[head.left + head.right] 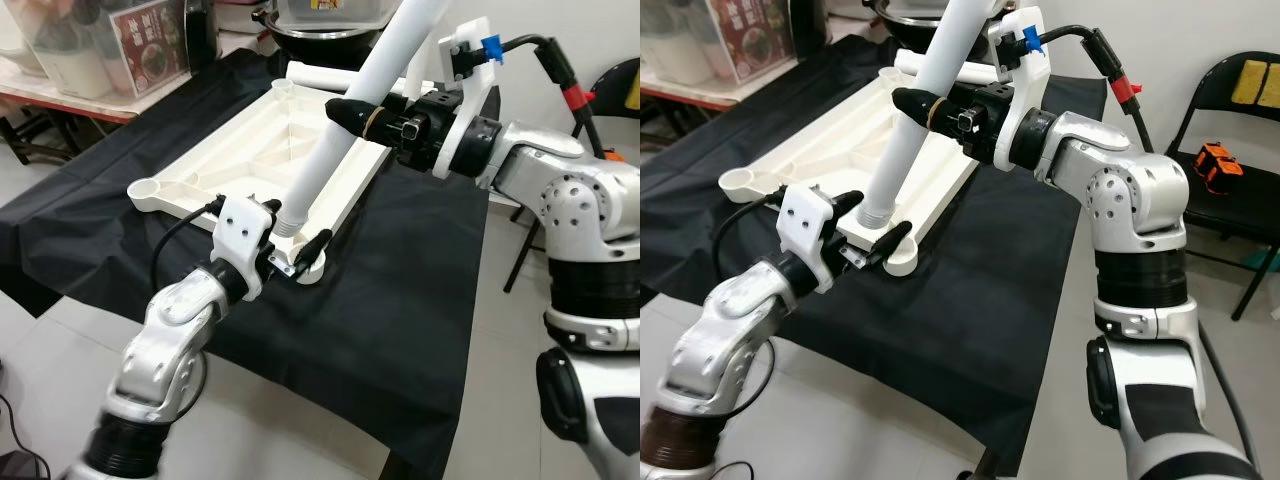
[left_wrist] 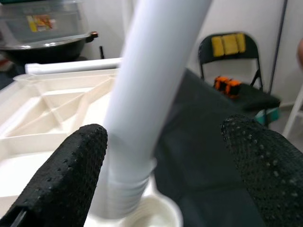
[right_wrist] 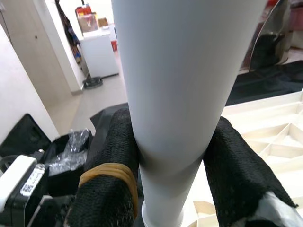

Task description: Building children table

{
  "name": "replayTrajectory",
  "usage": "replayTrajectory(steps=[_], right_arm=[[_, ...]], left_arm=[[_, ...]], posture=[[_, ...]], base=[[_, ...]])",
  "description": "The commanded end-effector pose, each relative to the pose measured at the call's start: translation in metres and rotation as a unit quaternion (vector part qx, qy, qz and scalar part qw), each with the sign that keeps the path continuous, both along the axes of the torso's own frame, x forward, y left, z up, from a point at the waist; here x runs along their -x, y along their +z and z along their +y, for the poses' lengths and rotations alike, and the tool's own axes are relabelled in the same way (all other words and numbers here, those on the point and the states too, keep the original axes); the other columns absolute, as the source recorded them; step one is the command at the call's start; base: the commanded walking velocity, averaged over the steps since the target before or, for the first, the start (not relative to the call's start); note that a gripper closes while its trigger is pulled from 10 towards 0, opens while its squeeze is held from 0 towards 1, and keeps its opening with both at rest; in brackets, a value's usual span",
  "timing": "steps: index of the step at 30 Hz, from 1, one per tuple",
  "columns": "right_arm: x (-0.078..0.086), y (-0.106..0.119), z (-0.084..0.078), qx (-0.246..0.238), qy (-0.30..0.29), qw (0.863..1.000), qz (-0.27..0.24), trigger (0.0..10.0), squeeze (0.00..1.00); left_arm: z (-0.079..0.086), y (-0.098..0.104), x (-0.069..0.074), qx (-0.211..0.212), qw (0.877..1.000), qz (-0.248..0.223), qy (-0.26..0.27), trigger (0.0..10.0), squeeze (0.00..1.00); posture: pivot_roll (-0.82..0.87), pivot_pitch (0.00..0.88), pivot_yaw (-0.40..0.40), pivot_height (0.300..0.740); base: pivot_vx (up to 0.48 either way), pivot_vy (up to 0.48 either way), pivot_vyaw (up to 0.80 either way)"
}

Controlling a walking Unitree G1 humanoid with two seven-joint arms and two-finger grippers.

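Observation:
The white table top [image 1: 250,150] lies upside down on a black cloth [image 1: 400,300]. A long white table leg [image 1: 345,125] stands tilted over its near corner. The leg's threaded lower end is above the round corner socket [image 1: 308,268]. My right gripper [image 1: 352,112] is shut on the leg about halfway up, its fingers [image 3: 109,189] pressed on both sides of the tube [image 3: 184,94]. Down at the leg's base [image 2: 142,123], my left gripper [image 1: 295,255] is open, its fingers [image 2: 66,179] standing apart on either side without touching it.
A second white leg [image 1: 335,75] lies along the far edge of the table top. A dark pot [image 1: 320,35] and a printed sign [image 1: 150,45] stand behind. A black folding chair [image 1: 1240,110] with an orange object [image 1: 1218,160] is on the right. The cloth's front edge hangs off the table.

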State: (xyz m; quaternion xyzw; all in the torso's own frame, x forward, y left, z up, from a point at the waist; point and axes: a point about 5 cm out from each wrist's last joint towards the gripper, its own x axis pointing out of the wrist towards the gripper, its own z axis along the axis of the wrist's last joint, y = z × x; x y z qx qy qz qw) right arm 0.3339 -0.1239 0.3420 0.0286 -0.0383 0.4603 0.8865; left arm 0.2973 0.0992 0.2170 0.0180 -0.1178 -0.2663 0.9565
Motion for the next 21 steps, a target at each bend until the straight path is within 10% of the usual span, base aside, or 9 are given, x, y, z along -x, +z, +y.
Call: replayTrajectory(steps=[1, 20, 21], right_arm=[[0.001, 0.003, 0.004, 0.005, 0.005, 1.0, 0.0, 10.0, 0.0], [-0.002, 0.002, 0.01, -0.002, 0.006, 1.0, 0.011, 10.0, 0.0], [-0.002, 0.003, 0.01, -0.001, 0.003, 1.0, 0.01, 10.0, 0.0]], left_arm=[[0.0, -0.002, -0.003, 0.004, 1.0, 0.008, 0.017, 10.0, 0.0], [-0.01, 0.015, -0.006, 0.017, 0.995, -0.067, 0.071, 10.0, 0.0], [-0.007, 0.018, -0.006, 0.011, 0.993, -0.082, 0.081, 10.0, 0.65]], posture=[[-0.03, 0.096, -0.019, 0.74], [-0.04, 0.093, -0.02, 0.74], [-0.04, 0.094, -0.021, 0.74]], base=[[0.0, 0.0, 0.0], [0.0, 0.0, 0.0], [0.0, 0.0, 0.0]])
